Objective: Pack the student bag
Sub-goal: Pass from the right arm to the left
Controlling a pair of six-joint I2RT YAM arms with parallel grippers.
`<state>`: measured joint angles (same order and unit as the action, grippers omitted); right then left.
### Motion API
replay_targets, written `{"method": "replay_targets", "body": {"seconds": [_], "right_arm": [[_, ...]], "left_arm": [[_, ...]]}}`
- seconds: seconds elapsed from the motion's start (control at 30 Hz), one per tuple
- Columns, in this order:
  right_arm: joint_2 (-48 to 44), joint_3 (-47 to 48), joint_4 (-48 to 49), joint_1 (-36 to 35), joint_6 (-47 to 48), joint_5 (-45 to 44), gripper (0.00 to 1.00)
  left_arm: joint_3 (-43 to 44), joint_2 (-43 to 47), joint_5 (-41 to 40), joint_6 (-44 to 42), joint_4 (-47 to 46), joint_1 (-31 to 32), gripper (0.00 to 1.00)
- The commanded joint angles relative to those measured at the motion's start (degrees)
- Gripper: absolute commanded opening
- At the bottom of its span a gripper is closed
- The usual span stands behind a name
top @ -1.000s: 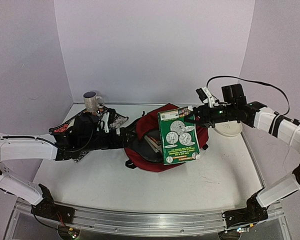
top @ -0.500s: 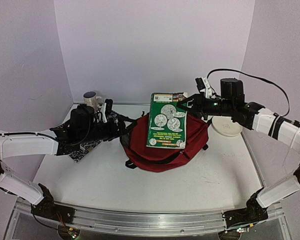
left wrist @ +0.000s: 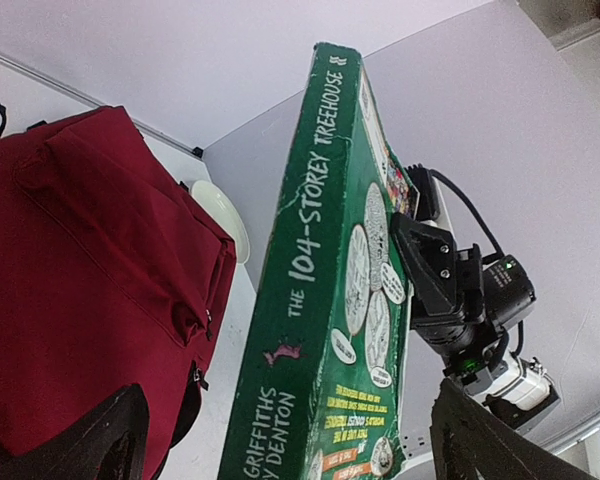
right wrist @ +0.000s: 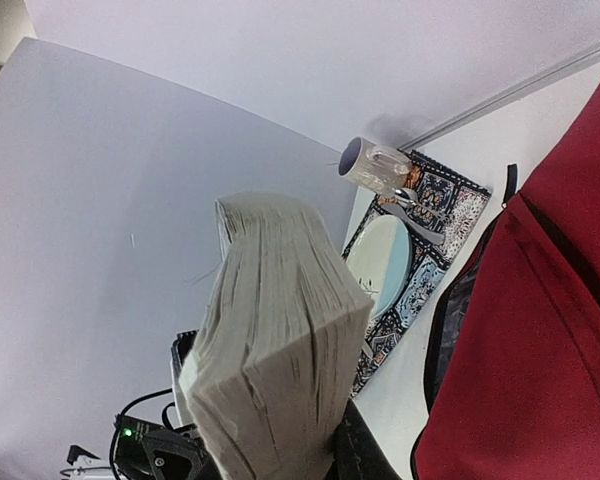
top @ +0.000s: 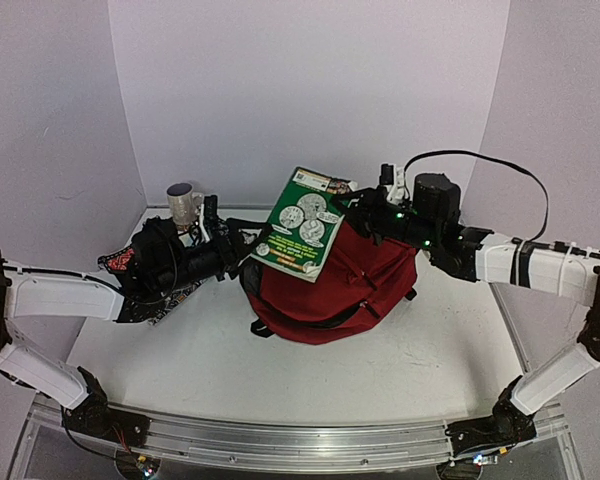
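Two grippers were close to the student bag (top: 330,285), and we saw the right gripper (top: 352,208) with its jaws clamped on one edge of a green book (top: 300,222), which hung tilted in the air. The big red bag sat on the table (top: 280,380) just under those jaws and under the book, with its left side right next to the left gripper (top: 238,248). We saw the left gripper's jaws spread wide apart, holding nothing, with the low end of the book just in front of its fingers (left wrist: 100,440).
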<state>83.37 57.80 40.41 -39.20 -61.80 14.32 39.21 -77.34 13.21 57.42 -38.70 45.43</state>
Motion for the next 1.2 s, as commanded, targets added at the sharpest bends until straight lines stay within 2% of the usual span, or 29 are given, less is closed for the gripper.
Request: {"method": "replay_targets", "body": {"seconds": [0.0, 0.2, 0.27, 0.4, 0.63, 0.8, 0.87, 0.93, 1.0, 1.17], "right_arm": [[0.0, -0.1, 16.1, -1.3, -5.7, -6.6, 0.00], [3.3, 0.7, 22.5, -3.1, -8.1, -9.3, 0.00], [4.1, 0.6, 24.3, -3.7, -8.4, -10.2, 0.00], [4.9, -0.2, 26.6, -4.6, -8.9, -12.3, 0.00], [6.0, -2.8, 31.5, -5.9, -11.1, -16.0, 0.00], [7.8, -3.1, 32.5, -6.6, -11.6, -16.0, 0.00], [8.3, -3.7, 32.5, -6.6, -10.6, -15.8, 0.00], [8.4, -4.7, 32.5, -6.5, -8.2, -15.9, 0.07], [8.5, -5.2, 31.9, -6.1, -4.8, -15.0, 0.21], [7.9, -4.3, 24.5, -4.5, 6.4, -9.0, 0.62]], "left_arm": [[-2.0, 0.4, -2.5, 4.2, -7.6, 0.2, 0.99], [-0.5, -3.0, -0.7, 5.9, -10.2, 0.2, 0.97], [-0.5, -4.2, 0.4, 6.8, -13.0, 0.3, 0.93], [-0.6, -6.3, 2.4, 7.6, -19.4, 0.3, 0.77], [-0.5, -9.0, 3.6, 7.8, -25.4, 0.8, 0.66], [-1.4, -9.2, 3.1, 7.6, -27.7, 0.8, 0.44], [-2.0, -8.8, 2.8, 6.9, -27.8, 0.7, 0.31], [-2.7, -8.6, 2.8, 7.0, -27.9, 0.2, 0.17], [-4.0, -8.5, 2.8, 7.9, -27.8, -0.7, 0.02], [-7.4, -7.4, 3.9, 10.2, -27.8, -5.2, 0.00]]}}
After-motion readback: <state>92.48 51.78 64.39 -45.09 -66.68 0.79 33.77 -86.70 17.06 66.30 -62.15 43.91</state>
